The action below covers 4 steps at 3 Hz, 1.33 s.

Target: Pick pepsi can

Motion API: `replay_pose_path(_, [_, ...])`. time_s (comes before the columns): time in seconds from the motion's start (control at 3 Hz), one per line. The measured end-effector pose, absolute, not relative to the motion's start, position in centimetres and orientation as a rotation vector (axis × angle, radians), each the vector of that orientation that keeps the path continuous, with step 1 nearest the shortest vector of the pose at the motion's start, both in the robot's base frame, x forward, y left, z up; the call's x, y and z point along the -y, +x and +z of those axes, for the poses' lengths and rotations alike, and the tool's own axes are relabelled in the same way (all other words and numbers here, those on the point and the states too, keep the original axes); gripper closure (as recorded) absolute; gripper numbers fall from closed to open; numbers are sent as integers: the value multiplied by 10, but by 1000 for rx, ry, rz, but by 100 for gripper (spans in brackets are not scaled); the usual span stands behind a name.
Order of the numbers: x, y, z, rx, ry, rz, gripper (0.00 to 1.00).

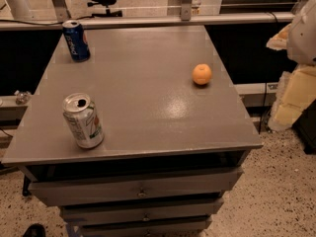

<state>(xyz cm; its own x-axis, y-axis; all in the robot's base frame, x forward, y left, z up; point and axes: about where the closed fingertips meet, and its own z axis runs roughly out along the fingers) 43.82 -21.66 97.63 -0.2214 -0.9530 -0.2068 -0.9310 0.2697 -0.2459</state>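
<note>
The pepsi can point(76, 40) is dark blue with a silver top and stands upright at the far left corner of the grey cabinet top point(148, 83). My gripper point(291, 90) is at the right edge of the view, white and beige, beside the cabinet's right side and partly cut off. It is far from the pepsi can and holds nothing that I can see.
A silver-white can point(83, 121) with green and orange markings stands open-topped near the front left edge. An orange point(202, 74) lies at the middle right. Drawers point(138, 189) sit below the top. A rail point(148, 19) runs behind the cabinet, with an office chair beyond.
</note>
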Motion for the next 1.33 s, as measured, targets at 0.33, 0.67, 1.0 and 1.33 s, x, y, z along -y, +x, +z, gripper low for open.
replay_pose_path(0.33, [217,438,976,-2231,-1724,-99,0])
replay_pose_path(0.67, [213,466,980,-2196,-1644,-15,0])
replay_pose_path(1.0, [179,515,980,-2124,-1568,108,0])
replay_pose_path(1.33, [132,559,978,-2043,-1516,193,0])
